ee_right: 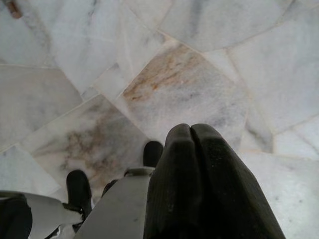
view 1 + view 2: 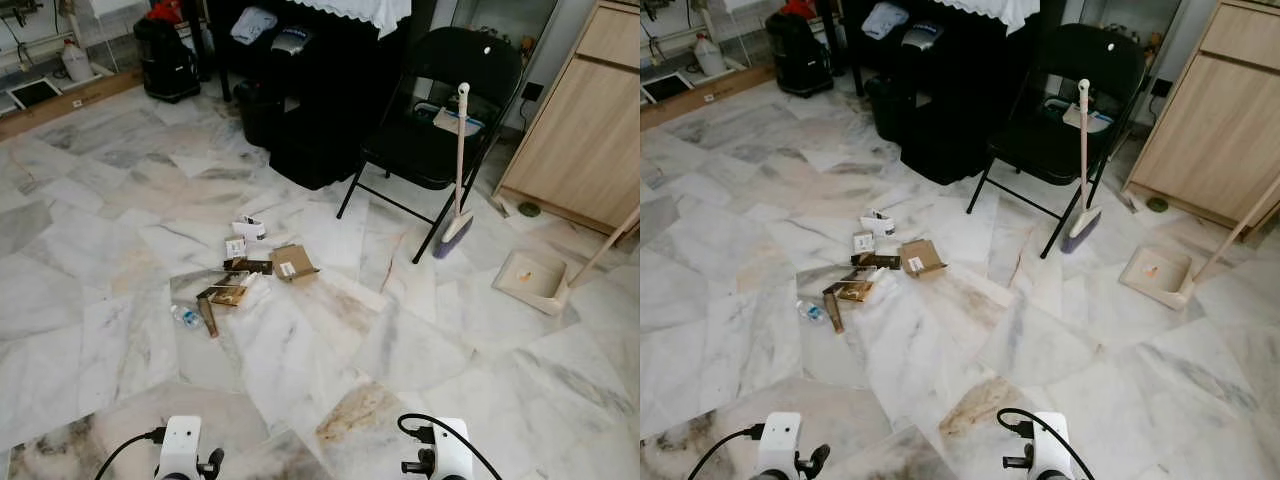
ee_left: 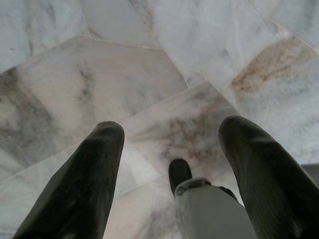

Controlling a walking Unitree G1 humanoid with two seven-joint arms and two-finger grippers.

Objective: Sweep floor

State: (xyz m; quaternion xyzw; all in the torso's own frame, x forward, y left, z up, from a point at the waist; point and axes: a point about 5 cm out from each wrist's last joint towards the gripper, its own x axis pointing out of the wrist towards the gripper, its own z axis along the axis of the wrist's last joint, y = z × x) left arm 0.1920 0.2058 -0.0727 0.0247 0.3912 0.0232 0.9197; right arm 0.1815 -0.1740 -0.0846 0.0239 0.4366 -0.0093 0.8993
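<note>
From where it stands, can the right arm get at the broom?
Probably not. The broom leans on the black folding chair, well ahead across open marble floor; the right gripper hangs low by the body. Nothing blocks the way, so walking closer should do.

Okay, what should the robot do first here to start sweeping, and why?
Probably walk toward the broom leaning on the black folding chair. Both grippers hang empty well above the floor, left gripper open, right gripper shut, and the litter pile lies unswept.
</note>
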